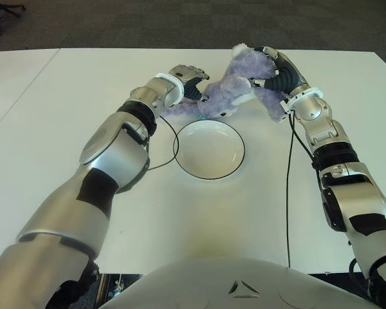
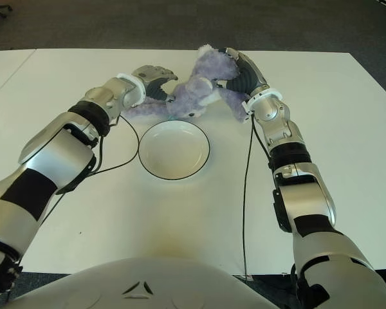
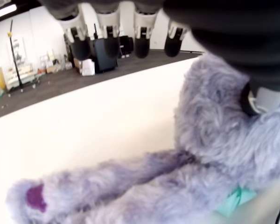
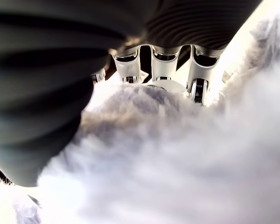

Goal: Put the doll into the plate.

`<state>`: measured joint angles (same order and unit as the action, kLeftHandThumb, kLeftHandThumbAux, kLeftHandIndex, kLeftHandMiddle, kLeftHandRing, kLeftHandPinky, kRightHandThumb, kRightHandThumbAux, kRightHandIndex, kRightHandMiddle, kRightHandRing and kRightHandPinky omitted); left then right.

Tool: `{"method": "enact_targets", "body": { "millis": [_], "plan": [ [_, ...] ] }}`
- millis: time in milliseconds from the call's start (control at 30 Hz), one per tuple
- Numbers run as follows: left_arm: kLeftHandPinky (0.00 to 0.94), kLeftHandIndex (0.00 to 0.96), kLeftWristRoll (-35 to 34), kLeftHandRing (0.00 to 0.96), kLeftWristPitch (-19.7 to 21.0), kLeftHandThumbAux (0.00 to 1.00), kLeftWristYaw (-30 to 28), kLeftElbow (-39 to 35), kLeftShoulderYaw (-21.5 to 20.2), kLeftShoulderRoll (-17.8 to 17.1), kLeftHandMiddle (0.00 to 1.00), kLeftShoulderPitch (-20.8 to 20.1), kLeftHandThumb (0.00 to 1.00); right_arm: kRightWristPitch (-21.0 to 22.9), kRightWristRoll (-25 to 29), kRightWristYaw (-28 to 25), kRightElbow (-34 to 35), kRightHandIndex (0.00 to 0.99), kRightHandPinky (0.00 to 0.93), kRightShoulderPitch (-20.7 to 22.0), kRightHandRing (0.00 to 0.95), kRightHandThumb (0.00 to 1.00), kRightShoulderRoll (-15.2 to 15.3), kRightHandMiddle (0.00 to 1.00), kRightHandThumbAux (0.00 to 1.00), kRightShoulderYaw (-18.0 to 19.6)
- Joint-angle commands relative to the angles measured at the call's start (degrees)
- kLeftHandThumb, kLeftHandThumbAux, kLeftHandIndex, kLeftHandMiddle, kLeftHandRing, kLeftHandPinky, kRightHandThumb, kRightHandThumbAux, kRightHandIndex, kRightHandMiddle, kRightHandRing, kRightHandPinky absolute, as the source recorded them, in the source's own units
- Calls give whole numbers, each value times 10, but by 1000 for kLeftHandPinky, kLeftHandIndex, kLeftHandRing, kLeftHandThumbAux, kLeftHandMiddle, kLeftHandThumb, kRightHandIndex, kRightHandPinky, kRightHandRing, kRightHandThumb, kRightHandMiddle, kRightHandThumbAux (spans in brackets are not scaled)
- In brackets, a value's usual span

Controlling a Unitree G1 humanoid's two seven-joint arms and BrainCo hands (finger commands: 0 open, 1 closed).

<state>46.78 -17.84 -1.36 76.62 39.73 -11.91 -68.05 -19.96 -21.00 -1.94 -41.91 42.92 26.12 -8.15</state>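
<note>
Doll held at the far rim, not yet in the plate

Risk lies mainly in the doll's limp, floppy body. It is a purple plush animal, and it sits on the white surface just beyond the far rim of the plate, with one soft limb trailing toward the robot's left and a small teal tag near the plate's edge. If only one end is lifted, the rest could drag, sag over the rim, or nudge the shallow white plate out of place. A dark cable also curves along the plate's left side, and a sweeping arm could catch it.

The right hand is wrapped over the doll's upper body; its wrist view shows the fingers curled into the fur, so it looks to be grasping the doll. The grip sits on loose fur, which may slip as the toy is carried.

The left hand is at the doll's other side, close above the trailing limb. Its wrist view shows the fingers extended and apart from the fur, holding nothing. If it closes late or off target, the doll's lower half would hang free and could land outside the plate.
</note>
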Motion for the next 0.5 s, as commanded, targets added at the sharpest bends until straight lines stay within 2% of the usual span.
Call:
{"method": "enact_targets", "body": {
  "millis": [33, 500],
  "plan": [
    [0, 0, -11, 0, -5, 246, -34, 1, -8, 6, 0, 5, 240, 10, -1, 6, 10, 438, 841, -3, 853, 686, -3, 857, 723, 2],
    [0, 0, -33, 0, -13, 205, -66, -2, -34, 10, 0, 7, 241, 21, -13, 19, 19, 438, 840, -7, 850, 686, -4, 856, 724, -2]
  ]
}}
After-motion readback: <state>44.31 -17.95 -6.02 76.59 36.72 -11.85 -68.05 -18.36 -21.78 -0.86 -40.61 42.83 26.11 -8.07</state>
